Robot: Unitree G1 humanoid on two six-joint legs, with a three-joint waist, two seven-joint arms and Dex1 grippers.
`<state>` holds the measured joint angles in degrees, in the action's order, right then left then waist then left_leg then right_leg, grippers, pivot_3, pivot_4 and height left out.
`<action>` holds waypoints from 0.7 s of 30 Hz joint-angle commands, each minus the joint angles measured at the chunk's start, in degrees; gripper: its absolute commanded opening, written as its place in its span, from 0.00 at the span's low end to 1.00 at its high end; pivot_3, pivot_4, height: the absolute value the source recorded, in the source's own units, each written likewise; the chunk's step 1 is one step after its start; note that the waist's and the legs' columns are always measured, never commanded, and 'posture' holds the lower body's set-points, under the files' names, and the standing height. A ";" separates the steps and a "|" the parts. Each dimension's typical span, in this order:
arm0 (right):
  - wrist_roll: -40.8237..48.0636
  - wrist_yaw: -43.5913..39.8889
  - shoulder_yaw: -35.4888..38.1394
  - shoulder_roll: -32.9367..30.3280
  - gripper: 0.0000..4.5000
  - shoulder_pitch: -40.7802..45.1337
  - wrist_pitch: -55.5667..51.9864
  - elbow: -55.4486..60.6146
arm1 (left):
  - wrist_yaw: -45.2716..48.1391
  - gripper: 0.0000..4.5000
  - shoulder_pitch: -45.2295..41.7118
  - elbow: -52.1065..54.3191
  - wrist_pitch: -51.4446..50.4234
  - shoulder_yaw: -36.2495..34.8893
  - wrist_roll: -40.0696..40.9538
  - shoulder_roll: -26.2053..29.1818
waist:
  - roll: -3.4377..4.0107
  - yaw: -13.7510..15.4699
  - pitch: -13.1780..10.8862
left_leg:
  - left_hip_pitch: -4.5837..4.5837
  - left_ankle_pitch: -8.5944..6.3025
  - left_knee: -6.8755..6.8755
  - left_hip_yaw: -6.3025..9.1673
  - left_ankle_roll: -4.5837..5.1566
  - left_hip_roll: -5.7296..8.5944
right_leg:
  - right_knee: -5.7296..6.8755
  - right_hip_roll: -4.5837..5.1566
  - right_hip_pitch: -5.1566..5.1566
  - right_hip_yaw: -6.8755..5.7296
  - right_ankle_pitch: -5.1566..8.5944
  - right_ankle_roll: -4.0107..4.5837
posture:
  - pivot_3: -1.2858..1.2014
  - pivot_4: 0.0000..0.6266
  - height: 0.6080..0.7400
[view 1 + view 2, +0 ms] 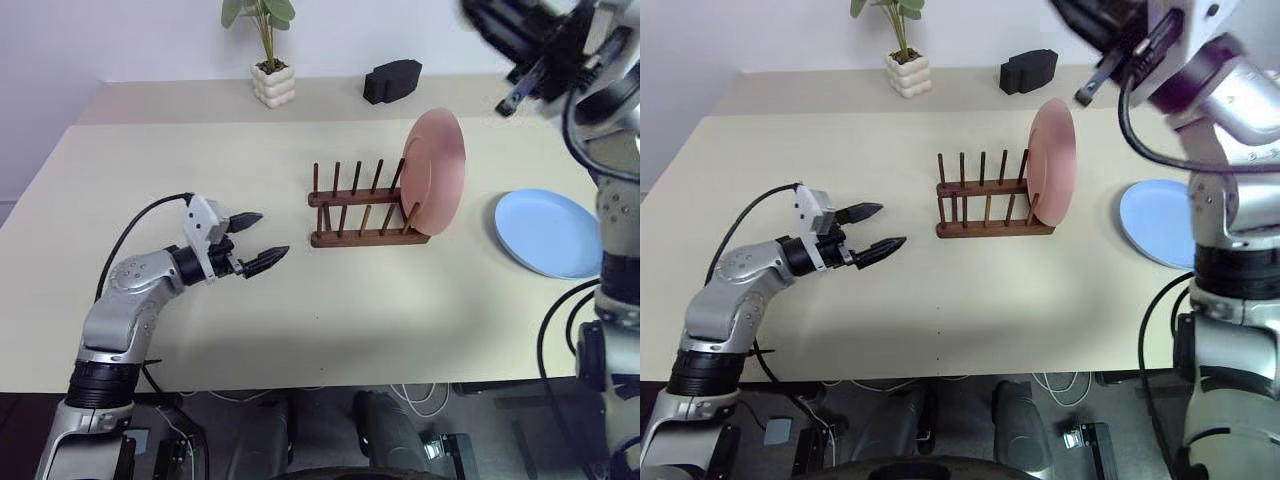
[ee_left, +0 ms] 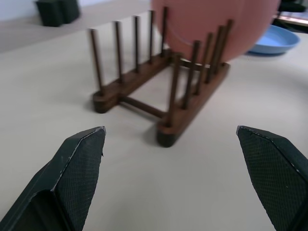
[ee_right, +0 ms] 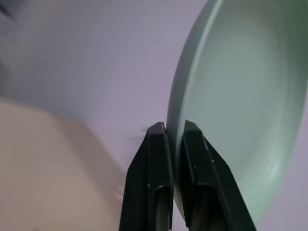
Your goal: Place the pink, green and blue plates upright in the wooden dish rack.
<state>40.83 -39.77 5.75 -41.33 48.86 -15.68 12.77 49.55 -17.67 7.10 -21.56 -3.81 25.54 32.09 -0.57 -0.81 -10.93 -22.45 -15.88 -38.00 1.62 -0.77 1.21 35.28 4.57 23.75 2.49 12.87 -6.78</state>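
upright, matte pink plate [image 1: 434, 170]

rack [image 1: 362, 207]: dark wood, two peg rows, mid-table, nearer far edge | pink plate [image 1: 433, 172]: upright in rack's right-end slot | blue plate [image 1: 549, 232]: flat at table's right edge | green plate [image 3: 245, 101]: off table, rim pinched between black fingers

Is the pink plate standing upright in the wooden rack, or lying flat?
Upright: the pink plate stands on edge between the end pegs of the wooden rack.
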 commanded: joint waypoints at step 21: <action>19.15 19.28 4.48 11.80 0.02 -16.79 -26.57 8.39 | -0.90 1.00 1.37 2.18 0.75 -1.22 0.60 0.32 | -0.08 -0.01 0.04 | -0.31 0.01 -0.02 -0.04 0.00 0.01 | 0.02 -0.07 0.34 -0.01 -0.03 0.07 | 0.52 0.24 1.00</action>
<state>59.12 -20.55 8.38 -29.88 31.95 -42.57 19.09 48.42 -15.88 7.71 -21.60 -4.06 25.57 32.11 -0.64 -0.82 -10.89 -22.76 -15.88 -38.02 1.57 -0.77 1.22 35.31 4.50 24.09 2.48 12.84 -6.71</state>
